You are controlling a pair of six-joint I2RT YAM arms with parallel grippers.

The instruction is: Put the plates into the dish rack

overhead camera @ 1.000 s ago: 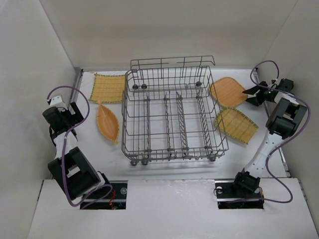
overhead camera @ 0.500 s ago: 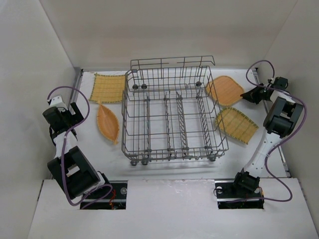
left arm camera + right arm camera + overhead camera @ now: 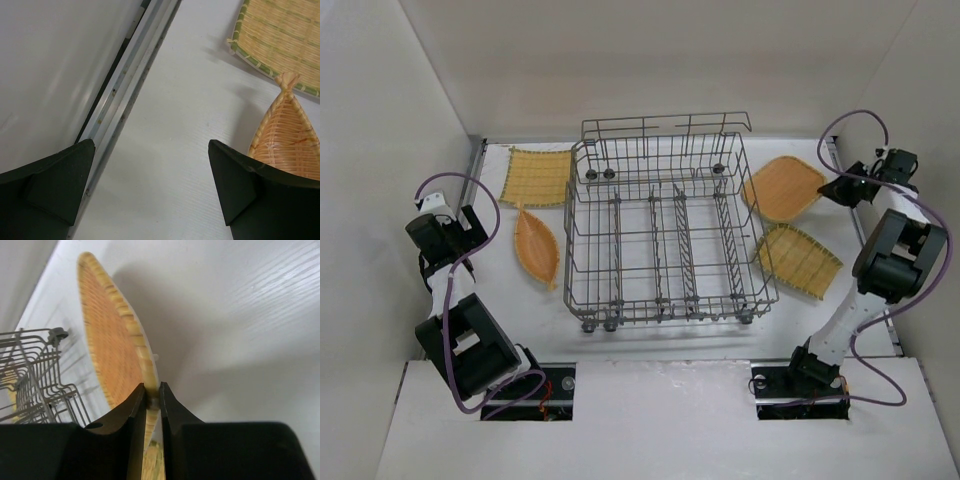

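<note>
Near left: left gripper (image 3: 151, 145) sat with jaws apart, empty, over the table (image 3: 190, 125), leaf-shaped orange plate (image 3: 290, 140) just beside it. Mid-table: dish rack (image 3: 670, 302), flanked by left yellow plate (image 3: 538, 176) and right yellow plate (image 3: 798, 256). Far right: right gripper (image 3: 151, 390) was clamped on the rounded orange plate (image 3: 107, 340) rim, near the rack.
</note>
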